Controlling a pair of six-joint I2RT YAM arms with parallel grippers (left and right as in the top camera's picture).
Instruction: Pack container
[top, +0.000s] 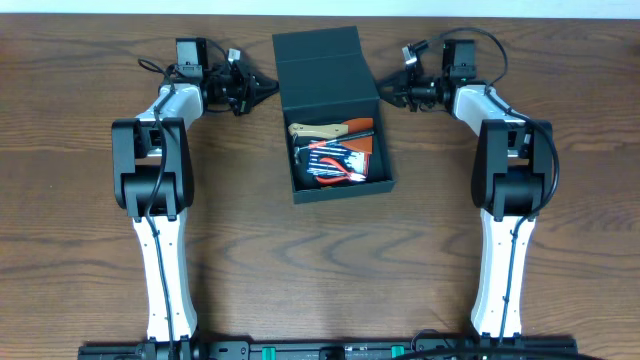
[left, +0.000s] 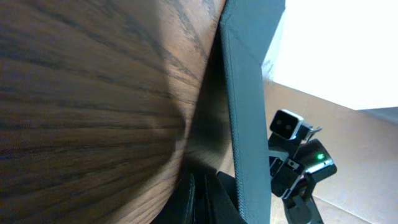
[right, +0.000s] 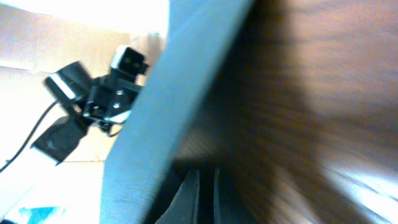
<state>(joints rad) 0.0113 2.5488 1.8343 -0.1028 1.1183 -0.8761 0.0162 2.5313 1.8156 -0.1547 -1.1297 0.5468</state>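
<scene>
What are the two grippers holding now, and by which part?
It cannot be told. The left gripper and right gripper sit at opposite side edges of the lid of the container, but no view shows a clamp.

The table (top: 300, 260) is dark brown wood with a marked grain running left to right. In the overhead view a pale strip shows beyond its far edge. The container (top: 335, 120) rests directly on it at the far middle, turned slightly, with its flap lid open toward the far side. Both wrist views show grain beside the container's dark wall.
</scene>
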